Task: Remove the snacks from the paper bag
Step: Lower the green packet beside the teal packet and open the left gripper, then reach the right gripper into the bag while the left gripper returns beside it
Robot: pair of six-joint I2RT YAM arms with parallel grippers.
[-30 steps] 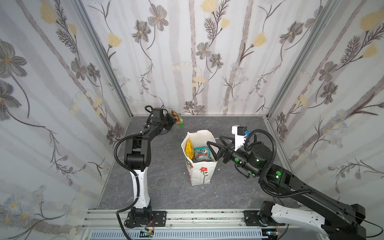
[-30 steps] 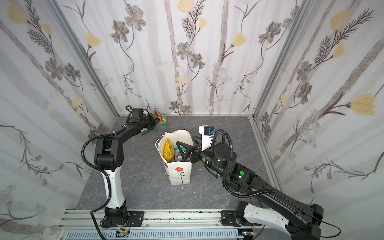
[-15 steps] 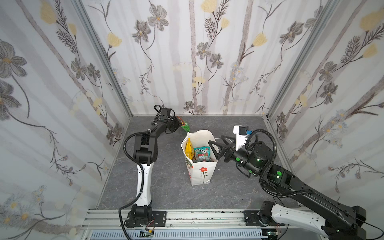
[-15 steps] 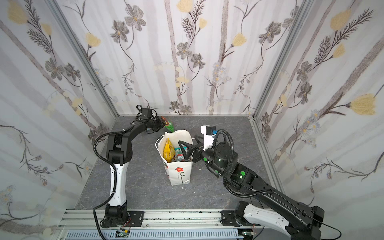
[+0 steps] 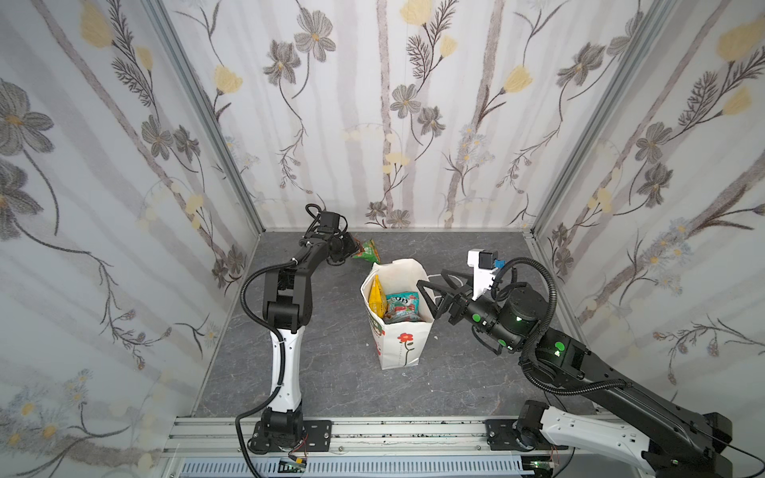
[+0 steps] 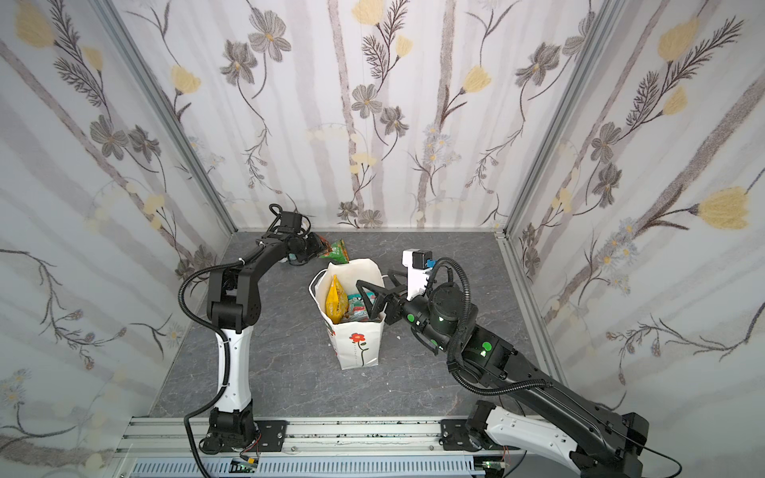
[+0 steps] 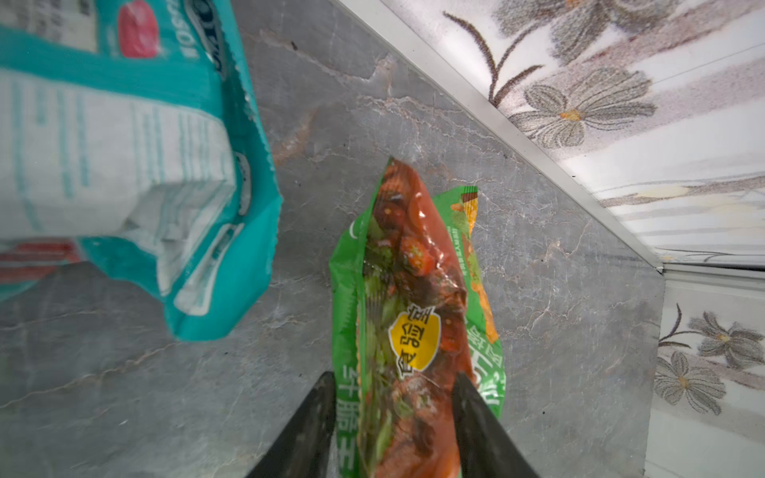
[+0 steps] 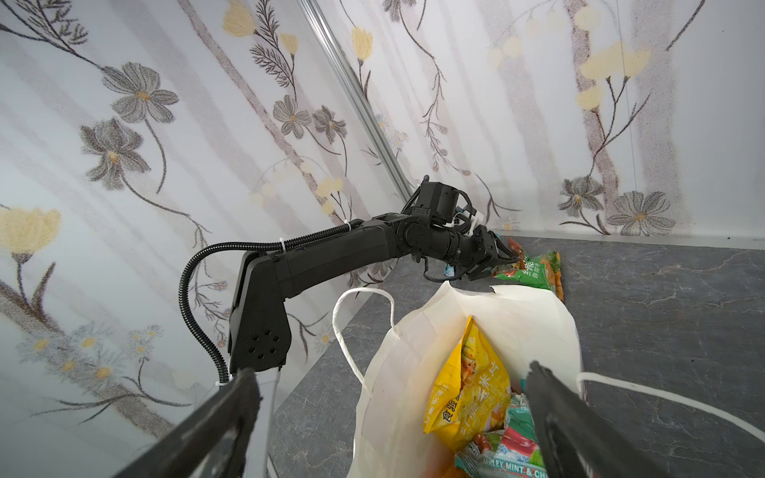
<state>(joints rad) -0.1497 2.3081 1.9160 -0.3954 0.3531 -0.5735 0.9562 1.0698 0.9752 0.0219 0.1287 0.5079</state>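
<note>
Snacks: two lie on the floor (image 5: 476,256) by the back wall, a green-orange packet (image 7: 414,289) and a teal packet (image 7: 124,165), the latter cut off. Two show in the single white paper bag (image 5: 399,343), a yellow packet (image 5: 375,296) and a mint packet (image 5: 401,306); anything deeper is hidden. The left gripper (image 7: 392,374) has its jaws spread around the green-orange packet. The right gripper (image 8: 393,369) gapes wide over the bag.

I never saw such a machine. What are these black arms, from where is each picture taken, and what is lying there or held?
These are two robot arms, each ending in a two-fingered gripper. Two pictures look down on the whole scene; two come from cameras on the arms' wrists. On the grey table stands a white paper bag with a yellow packet and a teal-and-red packet inside. The left gripper is open around a green packet lying near the back wall, beside a big teal packet. The right gripper hangs open at the bag's mouth, holding nothing.
</note>
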